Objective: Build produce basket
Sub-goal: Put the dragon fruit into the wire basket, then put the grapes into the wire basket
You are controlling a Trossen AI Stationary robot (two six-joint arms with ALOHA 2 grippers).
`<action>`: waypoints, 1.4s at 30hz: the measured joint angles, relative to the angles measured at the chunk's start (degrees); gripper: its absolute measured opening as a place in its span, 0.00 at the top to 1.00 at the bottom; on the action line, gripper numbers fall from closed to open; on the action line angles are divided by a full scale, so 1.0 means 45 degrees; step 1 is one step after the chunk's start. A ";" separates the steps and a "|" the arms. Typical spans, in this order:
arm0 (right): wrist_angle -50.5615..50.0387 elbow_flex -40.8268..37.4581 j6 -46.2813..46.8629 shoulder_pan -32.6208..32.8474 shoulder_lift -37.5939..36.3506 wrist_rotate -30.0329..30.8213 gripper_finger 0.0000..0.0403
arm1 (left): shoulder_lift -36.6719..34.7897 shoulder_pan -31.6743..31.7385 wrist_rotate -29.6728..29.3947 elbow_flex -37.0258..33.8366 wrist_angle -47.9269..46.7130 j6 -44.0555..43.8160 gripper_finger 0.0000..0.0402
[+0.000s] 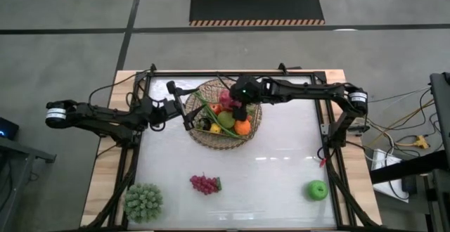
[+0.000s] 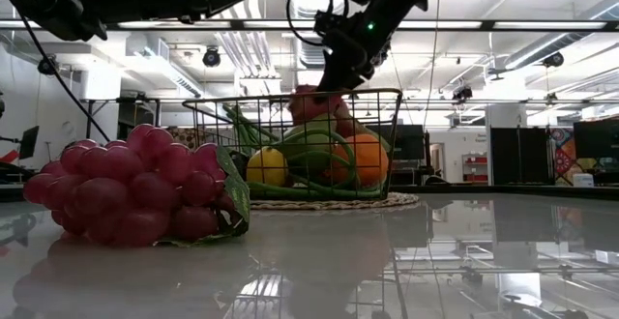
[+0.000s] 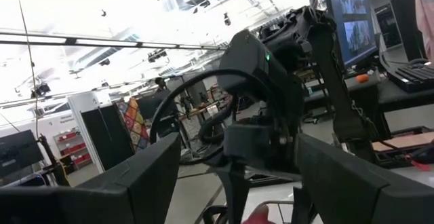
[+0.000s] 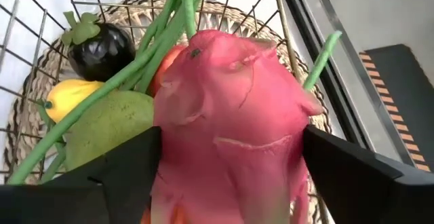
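One wire-walled basket heaped with produce, pink dragon fruit between the right end effector's wide fingers; left end effector wide, empty.

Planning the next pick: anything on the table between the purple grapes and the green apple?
Nothing: in the high view the tabletop is bare between the purple grapes and the green apple.
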 joint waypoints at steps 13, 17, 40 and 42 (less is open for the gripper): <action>-0.1995 0.0363 0.0548 0.0312 -0.1755 -0.0015 0.12 | 0.0011 -0.0023 0.0010 -0.0015 -0.0405 -0.0854 0.32; -0.2286 -0.0153 0.0644 0.1037 -0.2439 -0.0025 0.15 | 0.0016 -0.0055 0.0374 -0.0015 -0.0967 -0.1906 0.32; 0.3515 -0.6386 -0.0531 0.4555 -0.7560 -0.0021 0.19 | 0.0837 -0.5347 0.0719 0.2390 -0.7478 -0.5835 0.32; 0.4143 -0.6846 -0.0623 0.4713 -0.7886 -0.0039 0.19 | 0.1181 -0.5740 0.0574 0.2749 -0.8045 -0.6463 0.32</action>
